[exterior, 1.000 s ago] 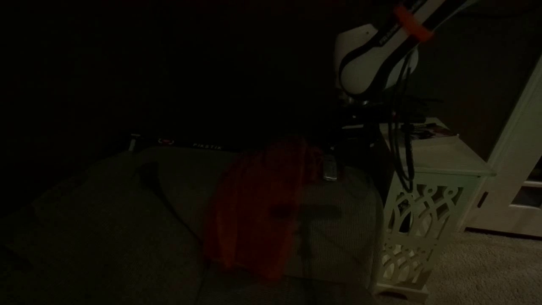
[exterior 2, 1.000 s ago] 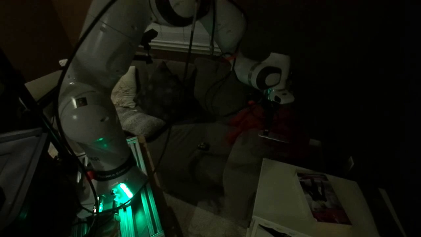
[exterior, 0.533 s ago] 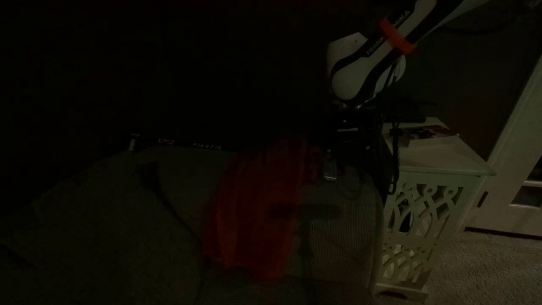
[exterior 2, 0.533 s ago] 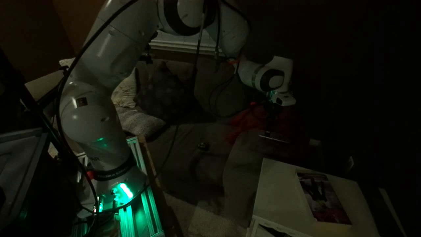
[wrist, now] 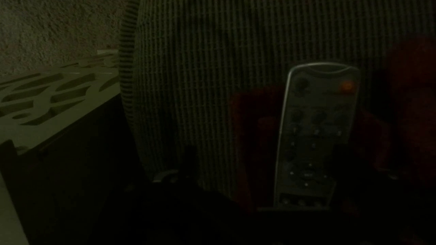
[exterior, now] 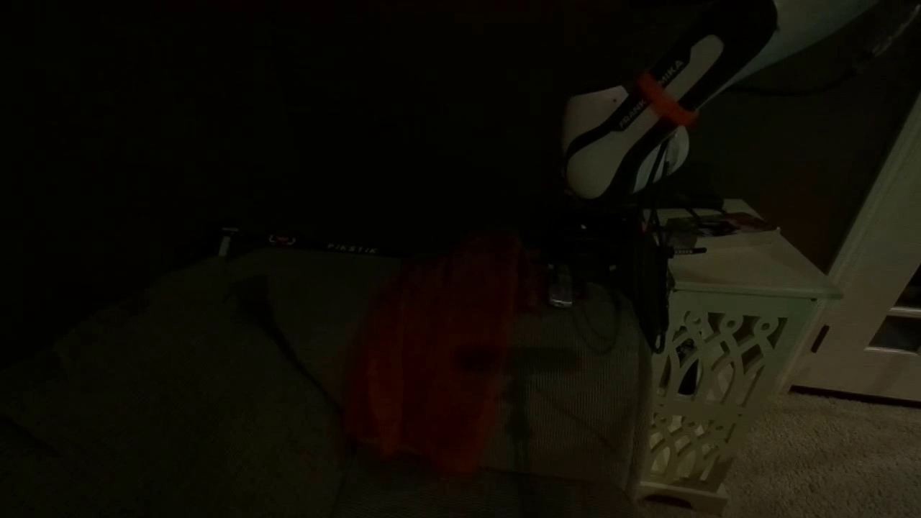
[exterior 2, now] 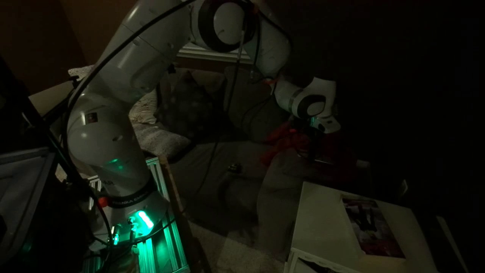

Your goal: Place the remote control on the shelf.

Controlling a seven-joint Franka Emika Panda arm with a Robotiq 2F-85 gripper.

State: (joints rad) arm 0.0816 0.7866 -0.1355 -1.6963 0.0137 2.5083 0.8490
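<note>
Silver plastic, I think: the long flat grey remote control (wrist: 315, 132) lies on the ribbed green-grey cloth couch (wrist: 204, 85), near the corner and edge closest to the white box-shaped shelf (exterior 2: 322, 223) with cut-out sides. Crumpled red cloth (exterior: 432, 367) lies next to it and seems to go under it. The black gripper (wrist: 267, 160) hangs low there, its fingers (wrist: 190, 158) wide apart, pinching nothing. Reaching looks nearly done. Left to do: squeeze, lift, cross the couch edge, put it down by the flat picture book (exterior 2: 373, 227), let go.
</note>
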